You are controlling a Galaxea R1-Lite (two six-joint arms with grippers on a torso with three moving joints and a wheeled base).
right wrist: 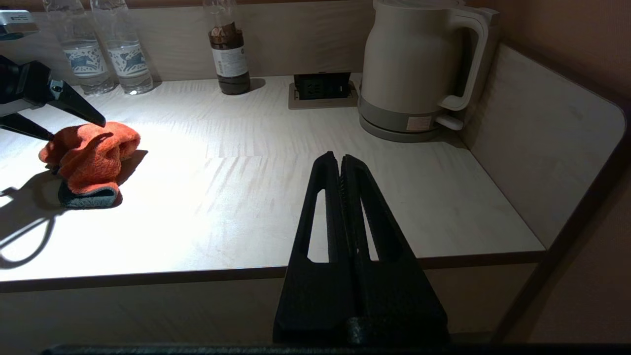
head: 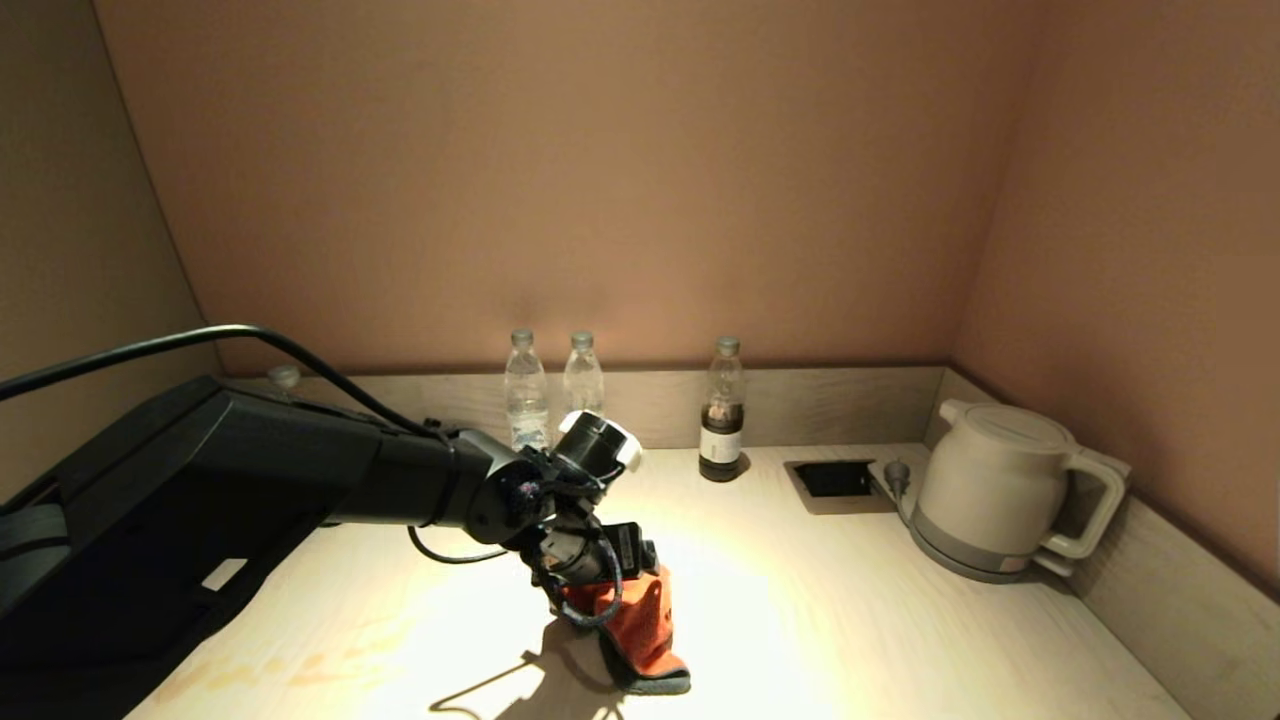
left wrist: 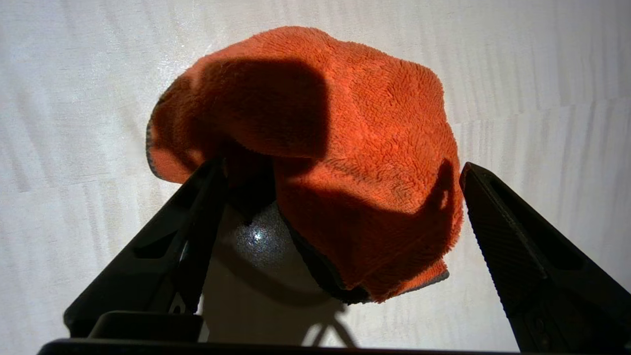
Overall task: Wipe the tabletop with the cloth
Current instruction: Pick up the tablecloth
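Observation:
An orange cloth with a grey underside lies crumpled on the pale wooden tabletop, front centre. My left gripper is over it and points down. In the left wrist view the cloth bulges between the two black fingers, which stand wide apart on either side of it. The gripper is open and grips nothing. The right wrist view shows the cloth under the left gripper. My right gripper is shut and empty, held before the table's front edge, out of the head view.
Two clear water bottles and a dark-liquid bottle stand along the back wall. A white kettle on its base sits at the back right beside a recessed socket. A low rim runs along the back and right sides.

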